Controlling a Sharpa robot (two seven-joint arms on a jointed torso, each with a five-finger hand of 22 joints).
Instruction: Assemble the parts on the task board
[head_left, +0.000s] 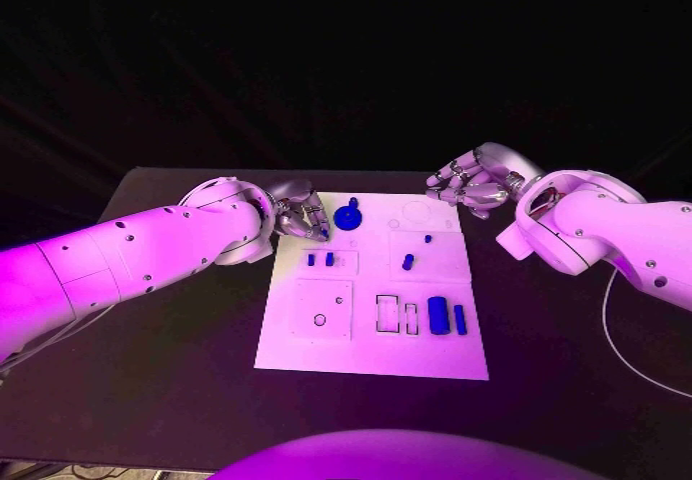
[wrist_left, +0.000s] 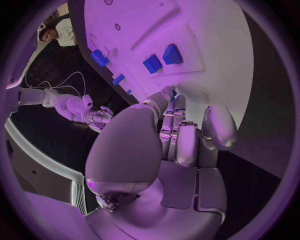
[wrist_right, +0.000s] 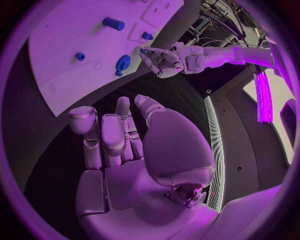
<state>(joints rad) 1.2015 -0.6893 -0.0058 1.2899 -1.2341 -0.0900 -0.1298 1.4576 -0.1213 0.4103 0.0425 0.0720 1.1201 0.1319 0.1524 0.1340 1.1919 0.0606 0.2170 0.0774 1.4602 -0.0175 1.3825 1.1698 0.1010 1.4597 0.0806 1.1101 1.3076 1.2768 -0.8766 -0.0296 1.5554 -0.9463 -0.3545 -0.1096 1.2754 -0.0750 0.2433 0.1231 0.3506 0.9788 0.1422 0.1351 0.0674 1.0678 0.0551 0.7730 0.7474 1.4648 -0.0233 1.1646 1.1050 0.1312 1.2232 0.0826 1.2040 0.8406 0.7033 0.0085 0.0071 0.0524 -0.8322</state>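
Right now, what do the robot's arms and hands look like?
Both arms are smooth white shells with rounded joints and small dark dots. The left arm ends in a silvery metal left hand; the right arm ends in a matching right hand. A thin pale cable hangs beneath the right arm.

Robot lab: black worktop (head_left: 173, 400) with white task board (head_left: 368, 345), loose cables (wrist_left: 59, 82), dark surrounds, equipment racks (wrist_right: 219, 12) at the edge.

blue knob (head_left: 348, 214) beside left hand (head_left: 300, 217), board's (head_left: 433, 355) near edge bare
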